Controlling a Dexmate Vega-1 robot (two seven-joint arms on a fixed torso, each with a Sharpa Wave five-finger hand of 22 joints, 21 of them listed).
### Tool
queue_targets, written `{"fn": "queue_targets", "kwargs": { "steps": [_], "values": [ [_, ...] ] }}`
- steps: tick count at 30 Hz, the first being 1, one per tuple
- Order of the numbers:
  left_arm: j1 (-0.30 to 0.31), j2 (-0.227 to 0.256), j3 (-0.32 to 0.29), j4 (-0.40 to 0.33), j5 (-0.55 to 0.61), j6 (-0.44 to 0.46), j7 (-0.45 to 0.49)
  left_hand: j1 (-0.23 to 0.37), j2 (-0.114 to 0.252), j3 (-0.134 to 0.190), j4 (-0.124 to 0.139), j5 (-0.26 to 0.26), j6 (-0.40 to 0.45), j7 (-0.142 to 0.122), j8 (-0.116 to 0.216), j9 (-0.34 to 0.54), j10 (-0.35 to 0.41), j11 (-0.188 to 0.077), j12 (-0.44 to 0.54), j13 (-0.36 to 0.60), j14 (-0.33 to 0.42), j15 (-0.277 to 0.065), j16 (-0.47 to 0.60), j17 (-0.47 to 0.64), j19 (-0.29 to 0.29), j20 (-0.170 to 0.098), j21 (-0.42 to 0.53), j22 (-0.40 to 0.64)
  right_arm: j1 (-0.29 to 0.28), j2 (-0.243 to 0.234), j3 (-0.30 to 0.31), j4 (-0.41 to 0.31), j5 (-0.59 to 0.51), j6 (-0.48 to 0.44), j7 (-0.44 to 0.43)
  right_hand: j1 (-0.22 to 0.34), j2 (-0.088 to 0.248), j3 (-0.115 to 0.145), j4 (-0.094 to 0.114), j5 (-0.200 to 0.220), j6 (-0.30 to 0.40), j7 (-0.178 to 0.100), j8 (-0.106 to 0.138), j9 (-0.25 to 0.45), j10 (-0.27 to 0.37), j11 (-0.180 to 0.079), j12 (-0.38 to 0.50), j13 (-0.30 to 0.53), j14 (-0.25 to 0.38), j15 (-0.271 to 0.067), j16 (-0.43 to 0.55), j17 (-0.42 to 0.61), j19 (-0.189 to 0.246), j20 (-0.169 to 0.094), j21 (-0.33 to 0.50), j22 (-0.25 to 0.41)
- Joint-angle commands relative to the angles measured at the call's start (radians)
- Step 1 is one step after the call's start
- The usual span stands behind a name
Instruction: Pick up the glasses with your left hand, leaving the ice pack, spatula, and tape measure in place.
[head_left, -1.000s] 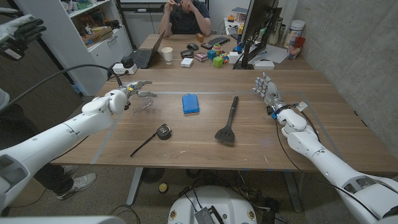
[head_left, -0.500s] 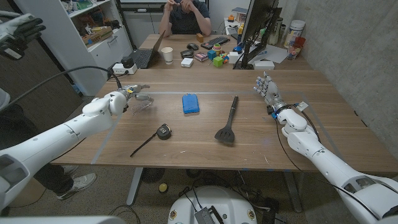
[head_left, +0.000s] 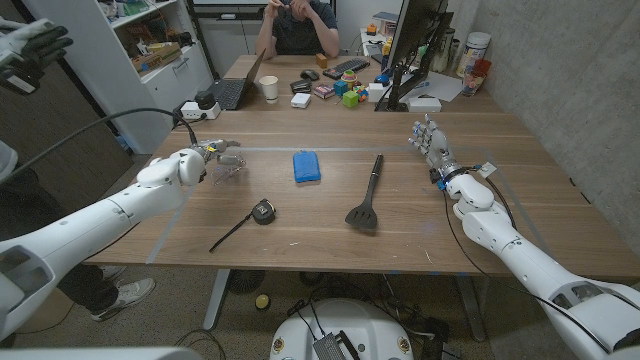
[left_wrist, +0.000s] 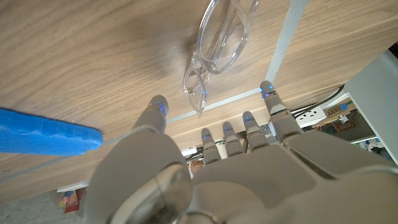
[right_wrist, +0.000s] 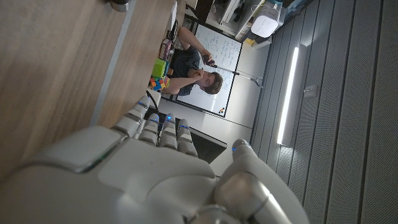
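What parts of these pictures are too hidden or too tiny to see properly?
- Clear plastic glasses: left wrist view, top edge cuts off the far lens; head view, the left hand covers part of them, so contact is unclear.
- Blue ice pack: left wrist view, one end cut off by the edge.
- Black tape measure: head view, too small to read markings.

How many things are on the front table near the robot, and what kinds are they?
Glasses: 1
Ice pack, blue: 1
Spatula, black: 1
Tape measure: 1
Total: 4
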Motion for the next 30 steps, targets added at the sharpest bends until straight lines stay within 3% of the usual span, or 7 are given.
{"fn": "queue_targets", "kwargs": {
  "steps": [1,5,18,25,30],
  "values": [
    [-0.046,-0.031,0.045,0.049,0.035,-0.016,-0.035,0.017,0.015,-0.006,0.011,0.010,0.021,-0.003,0.008,0.006,0.012,0.007,0.006,0.005,0.009,-0.005,0.001,0.003,0.010,0.004,-0.008,0.003,0.018,0.010,-0.003,0.027,-0.013,0.039,0.014,-0.002,-0.007,-0.007,0.000,0.006,0.001,-0.005,0.006,0.002,-0.004,0.007,0.003,0.005,0.008,0.003,0.007,0.003,0.008,0.004,0.009,0.005],
    [-0.058,-0.041,0.054,0.063,0.043,-0.025,-0.041,0.032,0.044,-0.011,0.019,0.011,0.066,-0.003,0.018,0.007,0.038,0.007,0.013,0.005,0.025,-0.020,0.005,0.003,0.014,0.004,-0.018,0.003,0.027,0.017,-0.004,0.046,-0.011,0.049,0.026,-0.002,-0.007,-0.008,0.000,0.007,-0.001,-0.007,0.005,0.001,-0.005,0.007,0.003,0.005,0.009,0.003,0.007,0.002,0.009,0.004,0.010,0.005],
    [-0.080,-0.067,0.082,0.100,0.075,-0.036,-0.046,0.075,0.072,-0.019,0.008,0.006,0.103,-0.005,0.016,0.007,0.045,0.008,0.008,0.005,0.044,-0.028,0.003,0.000,0.042,-0.008,-0.024,0.003,0.044,0.021,-0.002,0.075,-0.008,0.059,0.040,-0.001,-0.010,-0.011,0.001,0.011,-0.004,-0.006,0.004,0.001,-0.007,0.005,0.002,0.005,0.010,0.003,0.006,0.002,0.011,0.003,0.010,0.004],
    [-0.067,-0.080,0.096,0.093,0.131,-0.003,0.010,0.234,0.102,-0.013,-0.026,-0.011,0.106,-0.004,0.001,0.006,0.057,0.022,0.003,0.004,0.101,-0.023,0.007,-0.002,0.172,-0.072,-0.002,0.003,0.056,0.026,-0.004,0.096,-0.004,0.063,0.056,0.000,-0.011,-0.013,0.002,0.012,-0.002,-0.001,0.005,0.002,-0.006,0.005,0.003,0.005,0.010,0.002,0.005,0.002,0.011,0.003,0.010,0.004],
    [-0.047,-0.099,0.107,0.082,0.200,0.061,0.088,0.381,0.112,-0.046,-0.020,-0.042,0.168,-0.003,0.011,0.007,0.151,0.015,0.022,0.005,0.231,-0.074,0.034,0.006,0.359,-0.159,0.053,0.009,0.066,0.030,-0.006,0.112,-0.004,0.066,0.065,0.000,-0.011,-0.015,0.002,0.014,0.003,-0.001,0.007,0.002,-0.006,0.006,0.003,0.005,0.011,0.002,0.005,0.001,0.012,0.003,0.010,0.004]
  ]
}}
